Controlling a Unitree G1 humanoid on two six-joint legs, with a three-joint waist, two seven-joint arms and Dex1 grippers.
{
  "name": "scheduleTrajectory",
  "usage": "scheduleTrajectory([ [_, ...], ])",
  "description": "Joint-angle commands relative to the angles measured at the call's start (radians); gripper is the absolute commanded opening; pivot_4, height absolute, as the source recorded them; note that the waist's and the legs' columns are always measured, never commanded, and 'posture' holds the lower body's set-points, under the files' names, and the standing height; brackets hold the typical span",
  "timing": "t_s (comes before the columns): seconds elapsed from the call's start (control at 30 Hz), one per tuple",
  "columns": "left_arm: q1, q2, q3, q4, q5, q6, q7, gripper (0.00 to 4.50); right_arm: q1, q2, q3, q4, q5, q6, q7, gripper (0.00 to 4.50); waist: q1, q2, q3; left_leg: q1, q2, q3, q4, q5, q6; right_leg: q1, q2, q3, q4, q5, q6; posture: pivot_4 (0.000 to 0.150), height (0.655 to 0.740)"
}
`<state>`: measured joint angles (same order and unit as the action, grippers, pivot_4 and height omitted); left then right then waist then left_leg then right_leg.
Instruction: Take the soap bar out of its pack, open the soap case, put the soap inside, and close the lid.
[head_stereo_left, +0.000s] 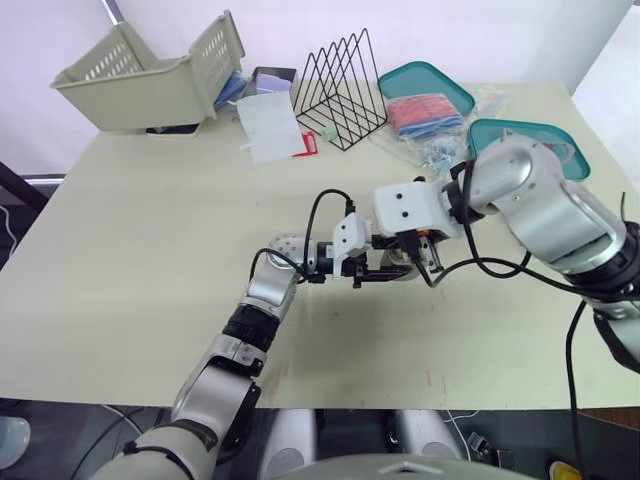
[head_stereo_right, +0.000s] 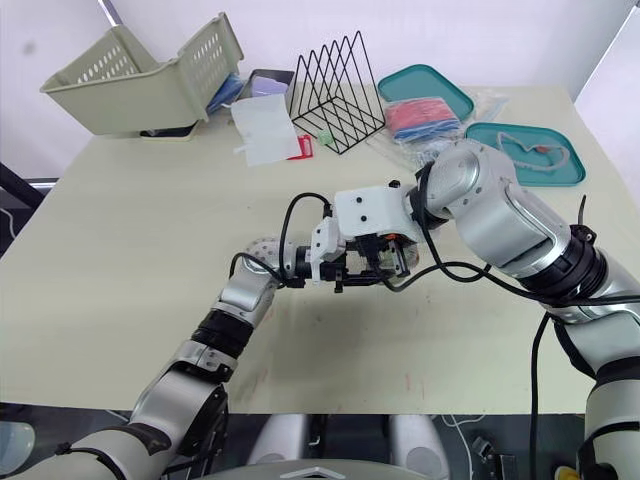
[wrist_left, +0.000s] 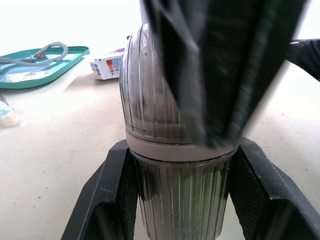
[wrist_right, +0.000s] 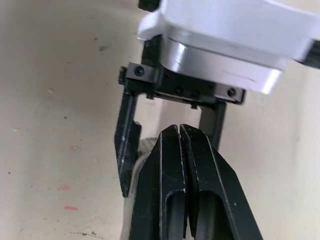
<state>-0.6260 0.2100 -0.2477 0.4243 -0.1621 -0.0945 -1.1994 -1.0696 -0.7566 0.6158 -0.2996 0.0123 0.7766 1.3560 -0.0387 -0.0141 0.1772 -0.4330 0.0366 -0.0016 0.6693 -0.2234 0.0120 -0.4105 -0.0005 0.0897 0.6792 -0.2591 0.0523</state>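
Soap case (wrist_left: 175, 165) closed (contents unclear), pinched by 2 left fingers (wrist_left: 107, 200), right fingers (wrist_right: 167, 172) pressed together atop

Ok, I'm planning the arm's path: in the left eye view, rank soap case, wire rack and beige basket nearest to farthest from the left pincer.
1. soap case, held in the left pincer, mid-table.
2. wire rack, far side, centre.
3. beige basket, far left corner.
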Motion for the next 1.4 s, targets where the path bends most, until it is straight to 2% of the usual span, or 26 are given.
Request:
scheduleTrajectory([
  [0.03, -0.013, 0.013, 0.020, -0.014, -0.028, -0.022, -0.019, 1.95, 0.013, -0.030, -0.011, 0.030, -0.019, 0.026, -0.002, 0.05, 0.000, 0.000, 0.000, 0.000, 0.000, 0.000, 0.000, 0.000, 0.000, 0.000, 0.000, 0.000, 0.000, 0.000, 0.000, 0.150, 0.7400],
  [0.6, -0.005, 0.030, 0.031, -0.008, -0.029, -0.024, -0.018, 1.95, 0.118, -0.083, -0.151, 0.044, 0.057, 0.022, -0.038, 0.05, -0.002, 0.000, 0.000, 0.000, 0.000, 0.000, 0.000, 0.000, 0.000, 0.000, 0.000, 0.000, 0.000, 0.000, 0.000, 0.150, 0.7400],
  [0.97, -0.007, 0.053, 0.032, 0.004, -0.033, -0.032, -0.026, 1.95, 0.285, -0.139, -0.276, 0.035, 0.123, -0.071, -0.049, 0.05, -0.005, 0.000, 0.000, 0.001, 0.000, 0.002, -0.001, 0.000, 0.000, -0.001, 0.000, 0.002, 0.000, 0.000, 0.000, 0.150, 0.7400],
  [1.17, -0.008, 0.056, 0.032, 0.009, -0.033, -0.034, -0.026, 1.95, 0.312, -0.105, -0.331, 0.043, 0.162, -0.101, -0.079, 0.05, -0.004, 0.000, 0.000, 0.000, 0.000, 0.002, -0.001, 0.000, 0.000, -0.001, 0.001, 0.002, 0.000, 0.000, 0.000, 0.150, 0.7400],
  [1.4, -0.004, 0.062, 0.041, 0.022, -0.043, -0.037, -0.036, 1.95, 0.338, -0.002, -0.529, 0.117, 0.341, -0.137, -0.103, 0.05, -0.004, 0.000, 0.000, 0.000, 0.000, 0.002, 0.000, 0.000, 0.000, 0.000, 0.001, 0.002, 0.000, 0.000, 0.000, 0.150, 0.7400],
])
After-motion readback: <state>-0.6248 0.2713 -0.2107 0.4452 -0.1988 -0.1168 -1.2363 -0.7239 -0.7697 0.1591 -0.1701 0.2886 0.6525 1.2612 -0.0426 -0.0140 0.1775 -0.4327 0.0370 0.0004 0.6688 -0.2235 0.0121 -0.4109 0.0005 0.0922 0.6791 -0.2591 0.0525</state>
